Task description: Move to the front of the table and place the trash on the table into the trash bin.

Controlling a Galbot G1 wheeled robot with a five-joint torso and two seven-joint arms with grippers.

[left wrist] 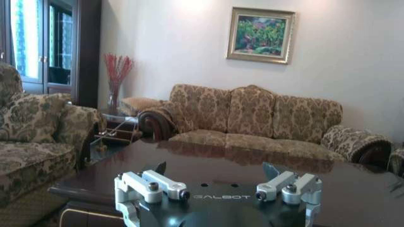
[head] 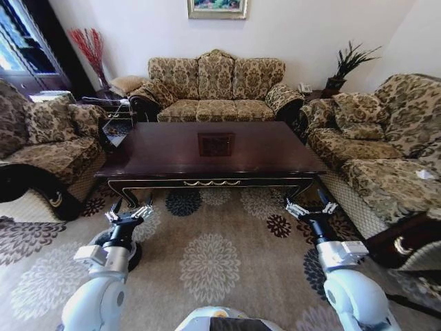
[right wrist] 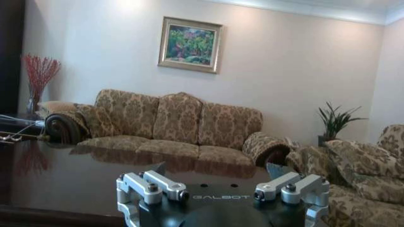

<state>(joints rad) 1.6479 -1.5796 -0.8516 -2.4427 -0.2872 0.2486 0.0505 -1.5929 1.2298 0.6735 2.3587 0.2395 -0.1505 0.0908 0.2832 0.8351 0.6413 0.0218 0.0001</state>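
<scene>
The table (head: 165,148) of glossy dark brown wood stands straight ahead, its front edge just beyond both grippers. Its top also shows in the left wrist view (left wrist: 208,163) and the right wrist view (right wrist: 75,179). The trash is out of view; I make out no litter on the top. My left gripper (head: 129,214) hangs open near the table's front left leg, seen close up (left wrist: 216,169). My right gripper (head: 310,208) hangs open near the front right leg, seen close up (right wrist: 216,169). A dark round thing with a pale rim, probably the trash bin (head: 135,256), sits on the carpet behind my left arm.
A patterned sofa (head: 215,89) stands behind the table. An armchair (head: 48,148) flanks it on the left and a second sofa (head: 386,158) on the right. A floral carpet (head: 210,265) covers the floor between me and the table.
</scene>
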